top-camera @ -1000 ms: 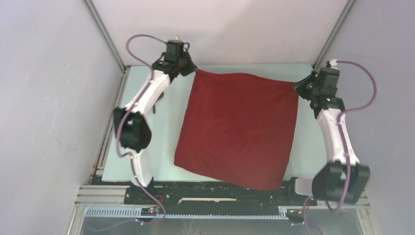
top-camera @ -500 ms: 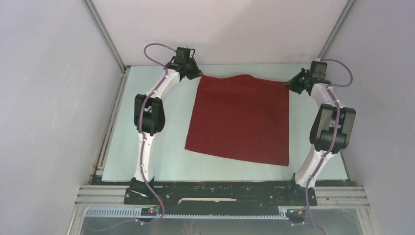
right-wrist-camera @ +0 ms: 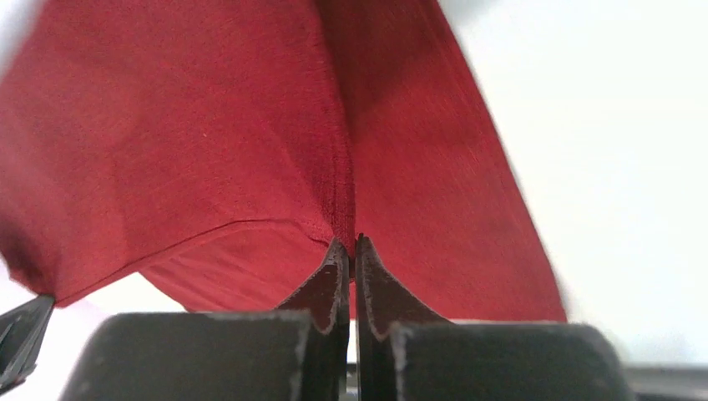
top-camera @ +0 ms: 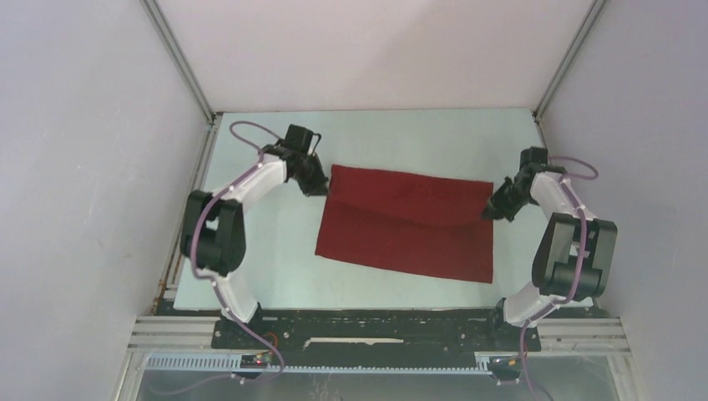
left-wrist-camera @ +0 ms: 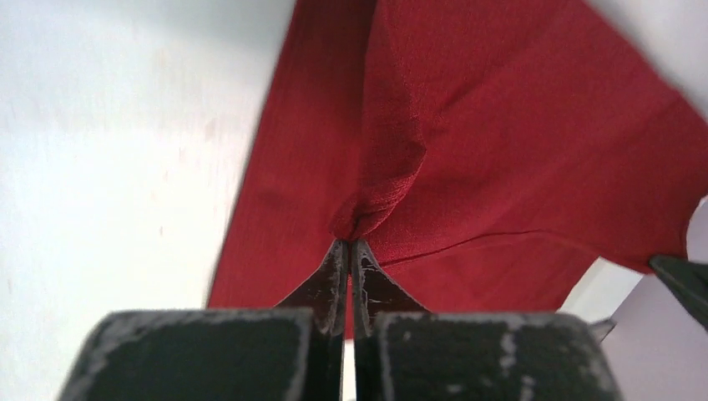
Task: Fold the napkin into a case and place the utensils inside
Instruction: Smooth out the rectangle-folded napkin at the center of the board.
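Top view: the napkin (top-camera: 405,242) lies mid-table (top-camera: 401,138), its far part doubled over toward me as a flap. The flap's free edge runs across the cloth and sags a little in the middle. My left gripper (top-camera: 321,185) is at the flap's left corner and my right gripper (top-camera: 493,210) at its right corner, both low. I can't see the utensils anywhere.

Left wrist view: the jaws are pinched shut on a small bunch of red fabric at the tips (left-wrist-camera: 348,244). The cloth puckers and creases away from the pinch. Judgement: it is soft, light and limp, with no stiffness to hold a line by itself.

Right wrist view: the same here, with the jaws closed tight on the cloth's edge (right-wrist-camera: 351,242) and two layers showing below the pinch.

Handling, as I judge it: it only takes its shape from tension between my two holds, so corners are the place to grip, both at once. The weave looks grippy rather than slick. A one-sided pull would likely skew the fold, and laying it down slack would wrinkle it.
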Tool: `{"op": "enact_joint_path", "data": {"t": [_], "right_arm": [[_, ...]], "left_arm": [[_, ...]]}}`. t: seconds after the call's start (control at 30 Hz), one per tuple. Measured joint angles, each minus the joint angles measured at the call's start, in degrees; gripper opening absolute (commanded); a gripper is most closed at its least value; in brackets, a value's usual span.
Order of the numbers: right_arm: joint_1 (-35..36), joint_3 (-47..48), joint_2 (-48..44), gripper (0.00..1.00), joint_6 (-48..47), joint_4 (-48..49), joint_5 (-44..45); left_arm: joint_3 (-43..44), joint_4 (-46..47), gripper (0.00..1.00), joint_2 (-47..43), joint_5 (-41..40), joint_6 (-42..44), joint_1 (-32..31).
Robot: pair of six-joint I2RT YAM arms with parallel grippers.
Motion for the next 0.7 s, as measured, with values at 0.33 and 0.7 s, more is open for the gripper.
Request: {"op": "enact_joint_path", "data": {"t": [0.33,0.7], "right_arm": [[-0.4,-16.9,-14.0,0.0,0.6,-6.0,4.3],[-2.3,-19.5,-19.1,0.0,2.9,-9.1,8.9]], "left_arm": [[-25.4,1.5,0.0,-13.7,0.3,-0.6,-6.5],[-30.5,1.9,0.0,-16.9,-1.7,-0.6,-6.4]]}}
